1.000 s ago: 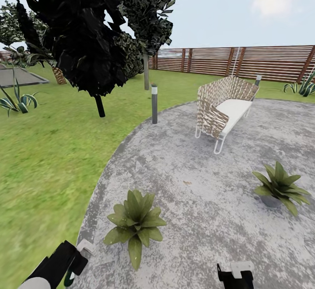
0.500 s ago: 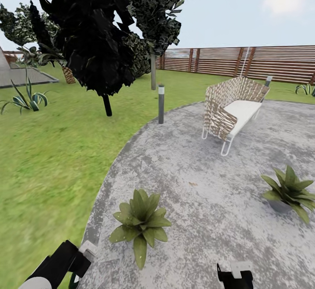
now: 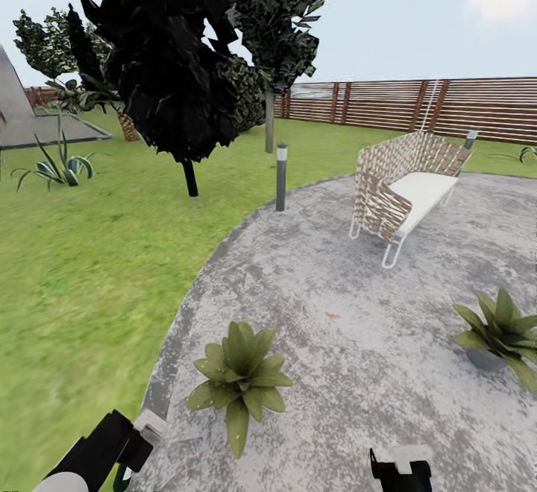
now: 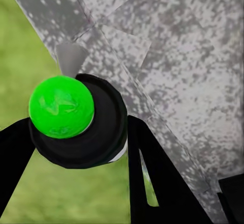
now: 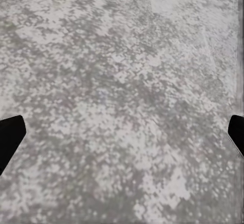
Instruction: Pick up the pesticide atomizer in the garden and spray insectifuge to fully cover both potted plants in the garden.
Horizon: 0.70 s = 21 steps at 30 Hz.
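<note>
- Green lawn wraps the left side of the garden, blurred and streaky near my feet, and meets a round paving of mottled grey and white speckle with a curved edge.
- Behind it runs a brown fence of horizontal wooden slats, under a pale sky.
- Dark trees with jagged, near-black foliage rise over the lawn; a slim grey bollard lamp stands at the paving's rim.
- A wicker bench with woven tan strips, a white cushion and thin white legs sits on the paving.
- A spiky thin-leaved agave grows far off on the lawn.
- Two potted plants sit on the paving, well apart: the nearer rosette of broad pointed leaves hides its pot, the farther one shows a small grey pot and is cut by the frame edge.
- Since a second ago the whole view has slid: bench, lamp and trees sit further right, so my head turned and nothing itself moved.
- My left gripper has its black fingers closed around the pesticide atomizer: a round black collar topped by a glossy bright green ball, held over the border of grass and paving. From the head view only a dark green sliver shows beside my arm.
- My right gripper hangs over bare paving, its two dark fingertips spread wide at the frame edges, holding nothing.
</note>
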### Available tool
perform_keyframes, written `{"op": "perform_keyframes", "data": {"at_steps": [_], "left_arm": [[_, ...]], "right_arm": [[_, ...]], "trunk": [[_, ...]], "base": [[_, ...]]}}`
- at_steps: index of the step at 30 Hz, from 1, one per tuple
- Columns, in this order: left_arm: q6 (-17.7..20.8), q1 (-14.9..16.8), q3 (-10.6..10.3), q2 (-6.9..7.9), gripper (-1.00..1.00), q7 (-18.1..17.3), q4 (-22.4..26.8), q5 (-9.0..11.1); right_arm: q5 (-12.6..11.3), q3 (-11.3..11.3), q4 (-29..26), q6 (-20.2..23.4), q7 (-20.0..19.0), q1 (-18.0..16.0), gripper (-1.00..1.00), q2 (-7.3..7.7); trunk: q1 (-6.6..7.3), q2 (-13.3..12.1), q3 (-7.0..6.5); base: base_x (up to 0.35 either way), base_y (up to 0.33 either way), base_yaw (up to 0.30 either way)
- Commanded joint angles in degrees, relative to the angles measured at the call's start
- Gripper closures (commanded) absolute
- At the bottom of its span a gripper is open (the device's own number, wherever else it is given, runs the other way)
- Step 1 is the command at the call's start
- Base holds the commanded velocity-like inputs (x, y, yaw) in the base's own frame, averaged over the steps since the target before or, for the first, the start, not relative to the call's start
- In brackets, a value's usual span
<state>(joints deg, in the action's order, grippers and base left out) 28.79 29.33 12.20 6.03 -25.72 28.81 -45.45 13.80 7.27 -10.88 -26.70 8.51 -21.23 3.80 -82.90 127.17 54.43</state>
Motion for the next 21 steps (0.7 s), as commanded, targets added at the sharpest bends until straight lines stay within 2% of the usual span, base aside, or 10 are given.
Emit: {"op": "perform_keyframes", "data": {"at_steps": [1, 5, 12, 17, 21], "left_arm": [[0.1, 0.0, 0.4, -0.05, 1.0, -0.6, 0.2, -0.6], [0.1, 0.0, 0.4, -0.01, 1.0, -0.6, 0.2, -0.6], [0.1, 0.0, 0.4, 0.0, 1.0, -0.6, 0.1, -0.6], [0.1, 0.0, 0.4, -0.01, 1.0, -0.6, 0.3, -0.5], [0.2, 0.0, 0.4, -0.02, 1.0, -0.6, 0.3, -0.6]], "right_arm": [[0.6, 0.4, 0.1, -0.2, 0.2, 0.0, -1.0, -0.02], [0.6, 0.4, 0.1, -0.2, 0.2, 0.0, -1.0, -0.02], [0.6, 0.4, 0.1, -0.2, 0.2, 0.0, -1.0, -0.02], [0.6, 0.4, 0.1, -0.2, 0.2, 0.0, -1.0, -0.02], [0.6, 0.4, 0.1, -0.2, 0.1, 0.0, -1.0, -0.02]], "trunk": [[0.01, 0.0, 0.08], [0.01, 0.0, 0.27], [0.01, 0.0, 0.65], [0.01, 0.0, 0.71], [0.01, 0.0, 0.72]], "base": [[0.006, -0.265, 0.093], [0.058, -0.203, 0.174], [0.008, -0.018, 0.209], [0.0, -0.037, 0.047], [0.0, -0.22, 0.004]]}}
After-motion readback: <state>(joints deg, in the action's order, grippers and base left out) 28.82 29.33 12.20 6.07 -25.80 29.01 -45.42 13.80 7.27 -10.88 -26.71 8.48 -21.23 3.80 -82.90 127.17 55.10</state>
